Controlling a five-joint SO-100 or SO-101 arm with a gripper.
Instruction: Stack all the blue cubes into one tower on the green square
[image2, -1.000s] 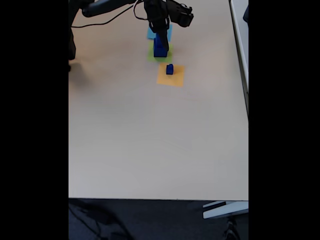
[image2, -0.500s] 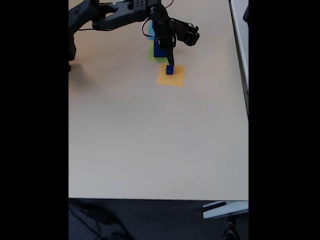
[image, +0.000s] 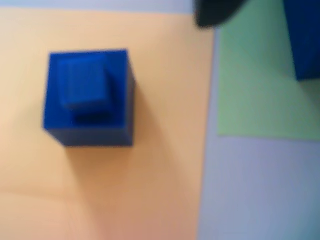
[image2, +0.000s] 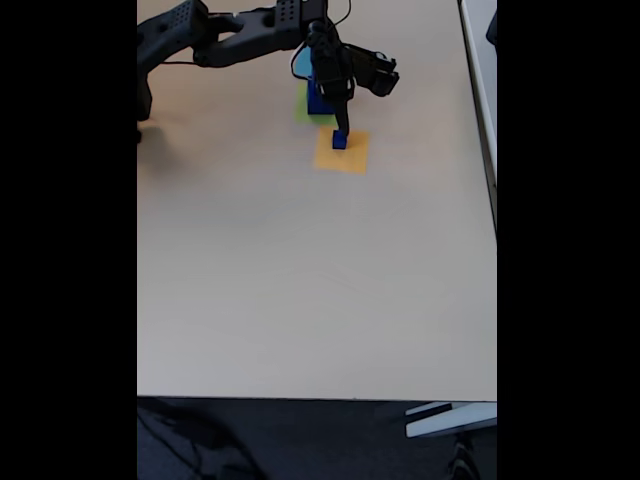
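In the wrist view we look straight down on the small blue cube (image: 89, 97), which sits on the orange square (image: 165, 150); the picture is soft, and a raised block or shading on its top face is too blurred for us to read. To the right a strip of bare table (image: 250, 190) shows below the green square (image: 255, 85), and at the top right corner a dark blue block (image: 305, 37) standing on the green paper is cut off by the edge, so we cannot judge its full shape. A dark blurred tip (image: 212, 12) enters from the top edge; we take it to be part of the gripper, but cannot say more. In the fixed view the small cube (image2: 340, 140) lies on the orange square (image2: 350, 155) far up the table (image2: 300, 280), with the gripper (image2: 341, 128) just above it, touching or nearly so. We cannot tell whether its jaws are parted or closed. Behind it the arm (image2: 240, 30) covers most of the blue stack (image2: 318, 100) on the green square (image2: 303, 115), and a sliver of the light-blue square (image2: 301, 62) peeks out beyond.
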